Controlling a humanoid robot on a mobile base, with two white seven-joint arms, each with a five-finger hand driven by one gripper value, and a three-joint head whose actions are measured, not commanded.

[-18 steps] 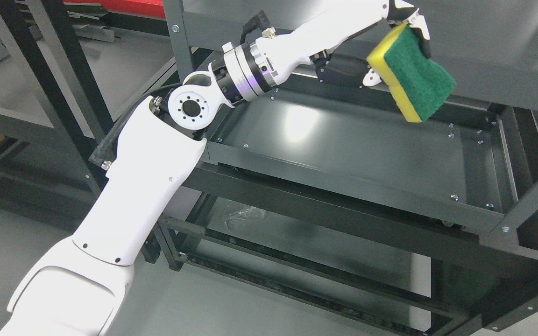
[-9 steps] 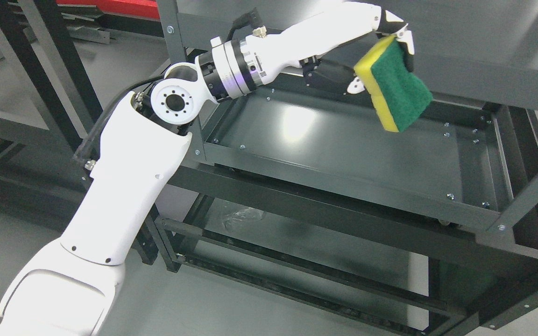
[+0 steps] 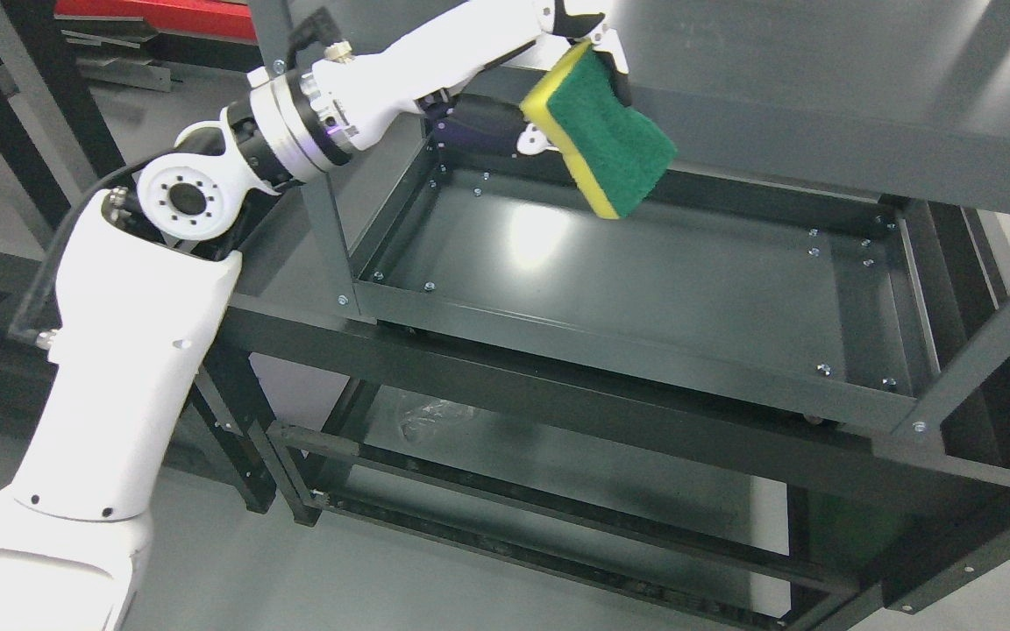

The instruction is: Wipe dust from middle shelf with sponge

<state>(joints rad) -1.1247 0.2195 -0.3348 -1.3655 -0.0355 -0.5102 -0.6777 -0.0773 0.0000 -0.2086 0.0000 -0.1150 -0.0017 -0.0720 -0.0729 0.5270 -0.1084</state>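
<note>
Left hand [image 3: 571,53], arm stretched up-right, clamps sponge [image 3: 603,131] tilted above the middle shelf [image 3: 645,289].

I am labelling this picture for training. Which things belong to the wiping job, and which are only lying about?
Belong to the job:
sponge
left hand holding it
middle shelf

Only lying about:
crumpled clear plastic on the lower shelf
red object behind

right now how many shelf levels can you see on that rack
3. The top shelf runs along the upper edge, behind the sponge held by the left hand. The middle shelf sits centre. The bottom shelf is below; more may be out of frame.
</note>
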